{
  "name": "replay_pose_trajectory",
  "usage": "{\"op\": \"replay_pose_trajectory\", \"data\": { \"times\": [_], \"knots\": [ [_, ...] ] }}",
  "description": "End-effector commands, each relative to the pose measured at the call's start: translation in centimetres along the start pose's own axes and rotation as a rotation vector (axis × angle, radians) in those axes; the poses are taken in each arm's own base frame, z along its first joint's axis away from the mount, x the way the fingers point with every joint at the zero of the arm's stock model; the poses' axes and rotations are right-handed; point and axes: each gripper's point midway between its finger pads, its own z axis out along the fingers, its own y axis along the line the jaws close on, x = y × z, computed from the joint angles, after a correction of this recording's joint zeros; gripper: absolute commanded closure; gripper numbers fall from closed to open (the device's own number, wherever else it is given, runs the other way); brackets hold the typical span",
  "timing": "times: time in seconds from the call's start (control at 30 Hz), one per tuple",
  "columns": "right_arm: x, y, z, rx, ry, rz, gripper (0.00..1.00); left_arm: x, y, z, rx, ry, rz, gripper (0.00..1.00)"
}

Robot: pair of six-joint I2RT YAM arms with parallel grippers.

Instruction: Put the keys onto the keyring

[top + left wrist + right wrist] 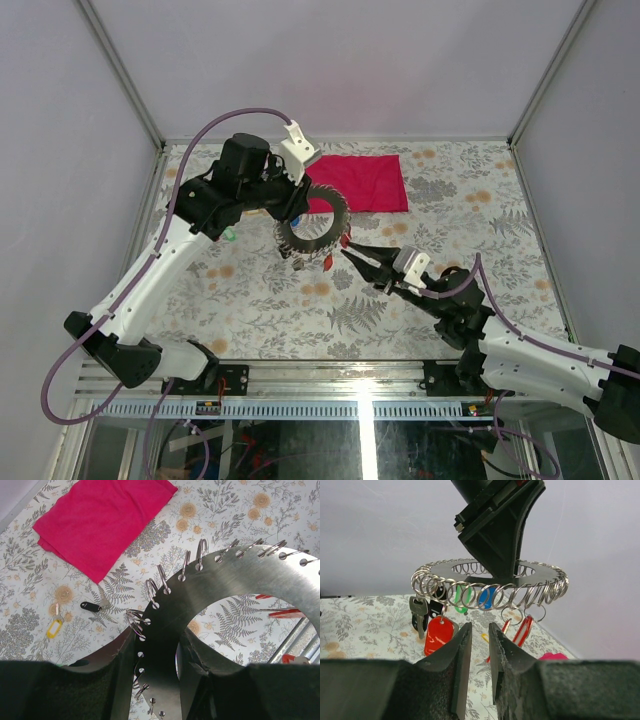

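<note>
- Your left pincer (160, 655) pinches the keyring (240, 575) by its band and holds it level above the bench (225, 510).
- Your right pincer (480, 635) is narrowly spread with nothing visible in it; the ring's rim hangs just ahead and above.
- A yellow-tagged key (53, 628) lies loose on the bench.

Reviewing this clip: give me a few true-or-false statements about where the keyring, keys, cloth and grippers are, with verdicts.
1. The left gripper holds the keyring. True.
2. The cloth is blue. False: it is red.
3. A yellow-tagged key lies on the table. True.
4. No keys hang from the keyring. False: several do, among them a red-tagged key.
5. The right gripper grips the cloth. False: it is by the keyring, jaws slightly apart, with nothing between them.
</note>
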Motion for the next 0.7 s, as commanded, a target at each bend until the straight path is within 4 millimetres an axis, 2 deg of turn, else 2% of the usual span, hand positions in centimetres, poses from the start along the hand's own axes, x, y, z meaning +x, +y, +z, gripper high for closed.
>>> {"op": "replay_pose_trajectory", "data": {
  "times": [0.0,0.33,0.67],
  "knots": [
    [-1.3,0.6,0.3,-0.036,-0.039,-0.002,0.75,-2.2,0.3,-1.3,-0.027,-0.077,-0.008,1.0],
    [-1.8,1.2,1.5,-0.064,-0.055,-0.015,0.76,-2.0,0.4,-1.3,-0.035,-0.073,-0.011,1.0],
    [-2.7,0.5,2.1,-0.029,-0.08,-0.043,0.74,-1.9,0.4,-1.2,-0.032,-0.071,-0.011,1.0]
  ]
}}
